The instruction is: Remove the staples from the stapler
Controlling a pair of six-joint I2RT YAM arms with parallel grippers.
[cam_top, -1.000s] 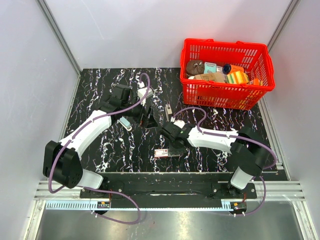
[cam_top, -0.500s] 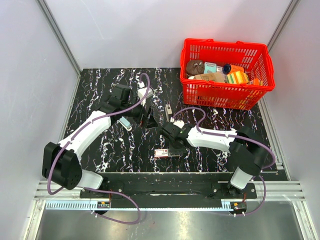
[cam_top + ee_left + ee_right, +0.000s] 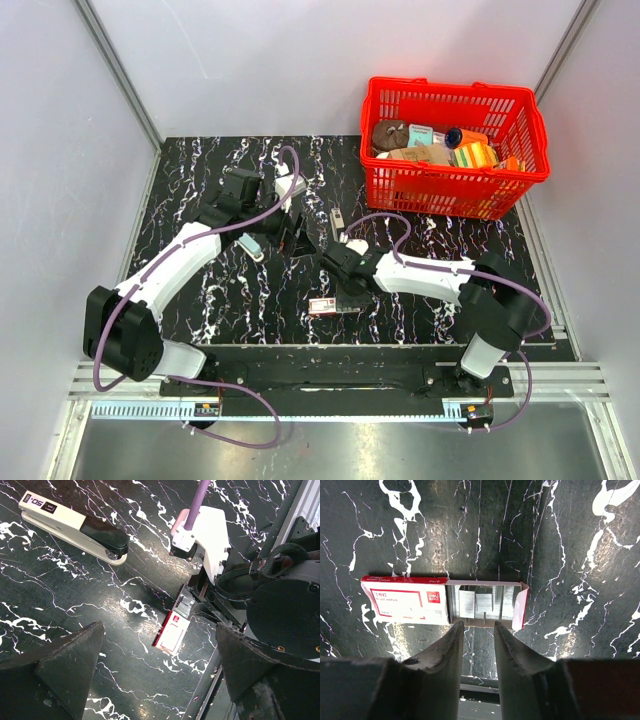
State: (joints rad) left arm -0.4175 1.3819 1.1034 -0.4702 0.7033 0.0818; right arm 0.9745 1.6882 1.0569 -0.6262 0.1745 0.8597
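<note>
Stapler lies flat on the table, upper left in the left wrist view, untouched. Left gripper gapes wide, empty. Right gripper is barely parted, gripping nothing, just below the staple box.

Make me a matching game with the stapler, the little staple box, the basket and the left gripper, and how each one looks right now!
Things:
1. stapler
2. staple box
3. basket
4. left gripper

How they look:
A. red, at the far right, full of stuff
B. wide open, holding nothing
C. white and red, slid half open
D. lying flat, nothing touching it

Right pairs: 1-D, 2-C, 3-A, 4-B
</note>
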